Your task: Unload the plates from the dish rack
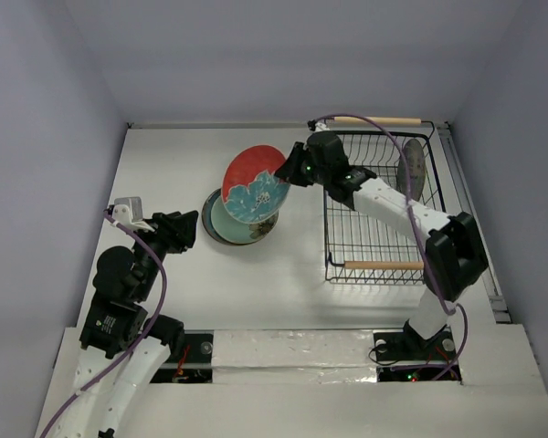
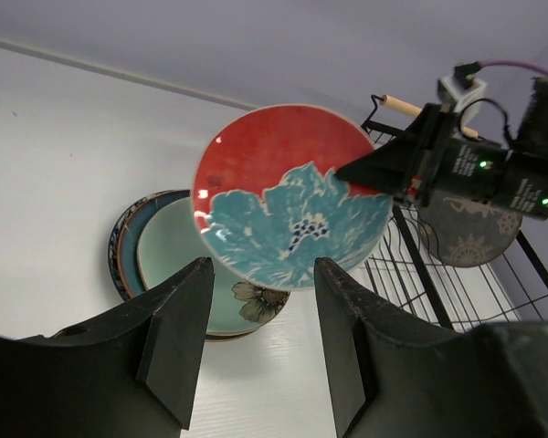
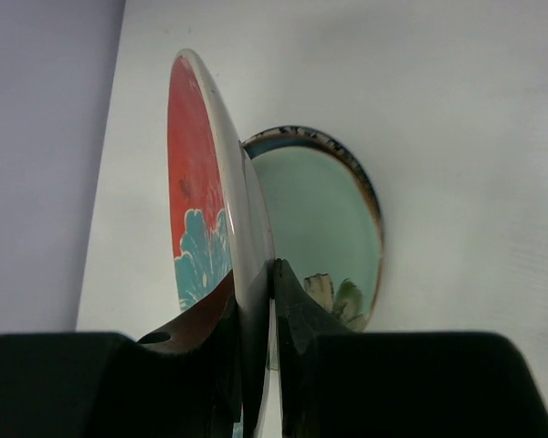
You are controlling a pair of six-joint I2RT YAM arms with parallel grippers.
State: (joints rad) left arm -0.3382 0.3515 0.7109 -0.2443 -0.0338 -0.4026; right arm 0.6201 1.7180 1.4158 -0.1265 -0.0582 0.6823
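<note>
My right gripper (image 1: 288,171) is shut on the rim of the red plate with the blue flower (image 1: 253,184) and holds it tilted above a stack of plates on the table; the stack's top plate is pale mint green (image 1: 230,225). The red plate also shows in the left wrist view (image 2: 283,187) and edge-on in the right wrist view (image 3: 228,210). The dark grey plate (image 1: 411,168) stands upright in the black wire dish rack (image 1: 376,242). My left gripper (image 1: 184,228) is open and empty, left of the stack.
The rack's wooden handles sit at its far end (image 1: 384,119) and near end (image 1: 384,265). A purple cable (image 1: 397,160) arcs over the rack. A metal rail (image 1: 475,228) runs along the table's right edge.
</note>
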